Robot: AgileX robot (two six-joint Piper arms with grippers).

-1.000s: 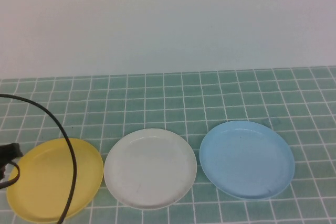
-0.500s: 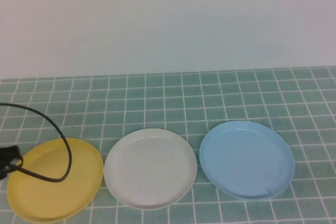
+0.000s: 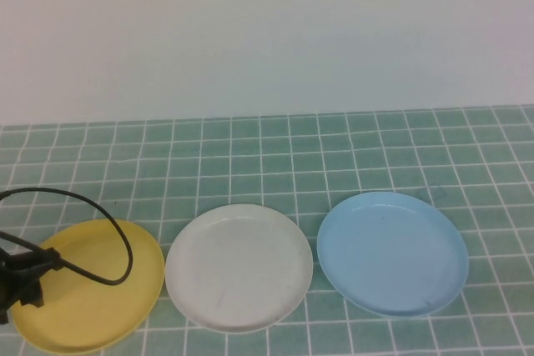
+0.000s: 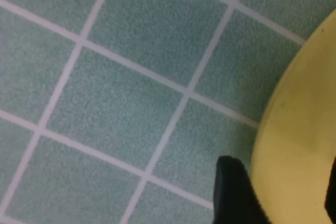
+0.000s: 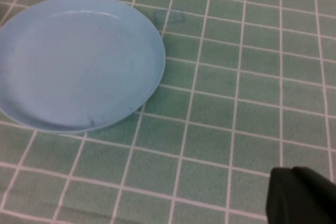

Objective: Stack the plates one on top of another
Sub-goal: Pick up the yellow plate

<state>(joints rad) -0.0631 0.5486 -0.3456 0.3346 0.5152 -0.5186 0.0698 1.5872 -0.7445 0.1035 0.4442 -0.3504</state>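
Three plates lie side by side on the green tiled table: a yellow plate (image 3: 96, 285) on the left, a white plate (image 3: 239, 266) in the middle and a light blue plate (image 3: 392, 253) on the right. None rests on another. My left gripper (image 3: 23, 279) sits low at the yellow plate's left rim. In the left wrist view it (image 4: 286, 198) is open, one dark finger (image 4: 236, 195) over the tiles outside the rim, the other at the picture's edge over the yellow plate (image 4: 304, 129). My right gripper (image 5: 302, 195) is shut over bare tiles beside the blue plate (image 5: 73, 61); the high view does not show it.
A black cable (image 3: 100, 231) loops from the left arm over the yellow plate's back part. A pale wall (image 3: 267, 31) closes off the back of the table. Green tiles (image 3: 334, 147) stretch behind the plates.
The left gripper has come further in from the left edge onto the yellow plate's rim. Its cable loop has dropped and shrunk. The plates have not moved.
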